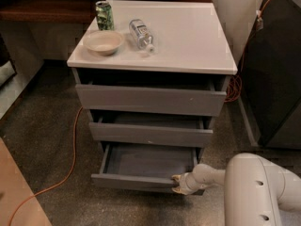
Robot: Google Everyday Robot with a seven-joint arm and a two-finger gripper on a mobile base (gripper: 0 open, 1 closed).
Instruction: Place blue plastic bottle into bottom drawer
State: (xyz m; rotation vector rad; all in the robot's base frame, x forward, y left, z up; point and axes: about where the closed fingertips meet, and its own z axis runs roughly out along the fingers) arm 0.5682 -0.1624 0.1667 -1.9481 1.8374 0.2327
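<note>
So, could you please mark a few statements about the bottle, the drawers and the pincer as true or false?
1. The blue plastic bottle lies on its side on the cabinet top. True.
2. The bottom drawer is pushed fully in. False: it is pulled out, with its grey inside showing.
3. The pincer is low down at the bottom drawer's front edge. True.
4. The green can lies inside the bowl. False: it stands upright on the cabinet top, behind the bowl.
</note>
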